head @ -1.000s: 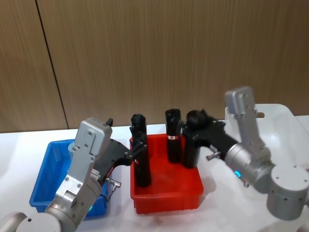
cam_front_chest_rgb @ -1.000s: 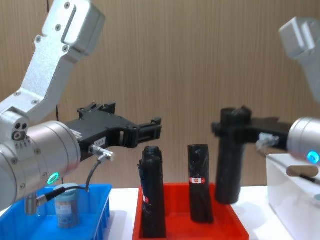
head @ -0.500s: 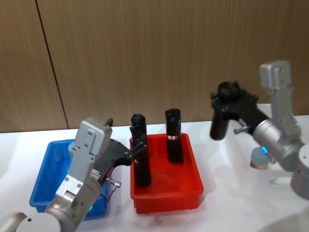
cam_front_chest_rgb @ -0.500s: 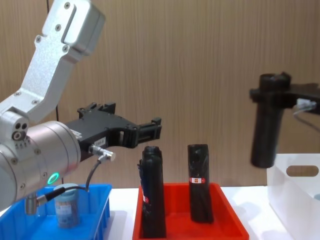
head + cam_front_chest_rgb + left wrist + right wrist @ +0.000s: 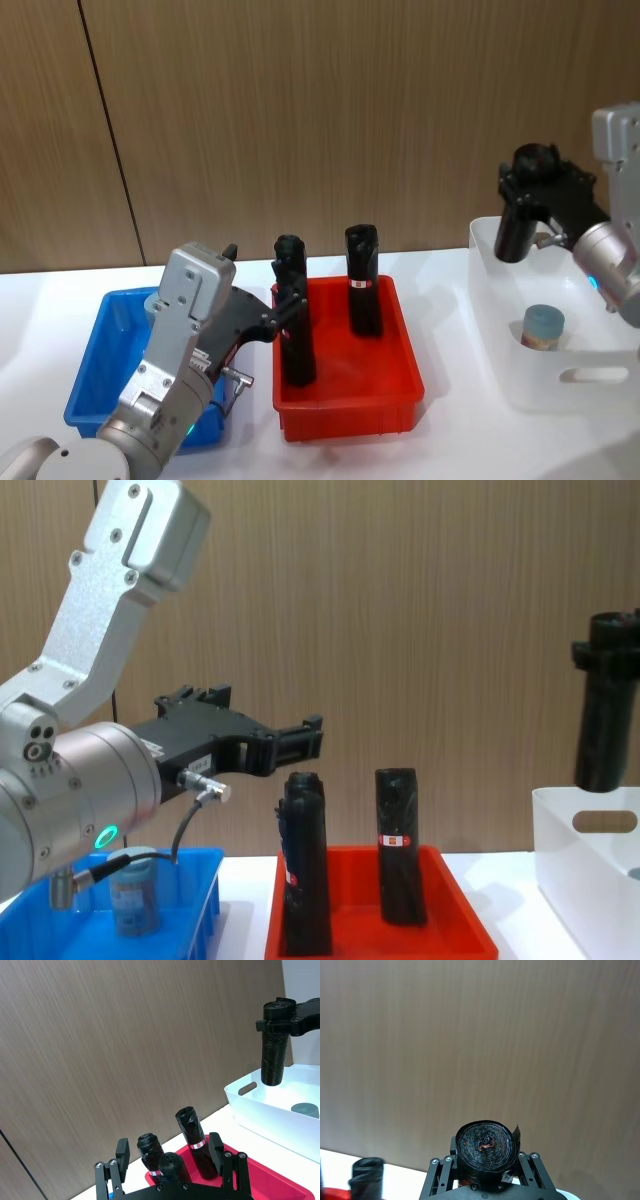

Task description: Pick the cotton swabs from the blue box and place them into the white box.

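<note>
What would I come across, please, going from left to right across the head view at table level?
Blue box → left hand, beside a black roll at the red tray's left → red tray → second black roll → white box → cotton swab tub inside it, with the right hand holding another black roll above the box.

No text, label or number anywhere is clear enough to read.

Counted: two grey-blue-lidded cotton swab tubs; four tall black rolls; three plastic boxes: blue, red, white.
</note>
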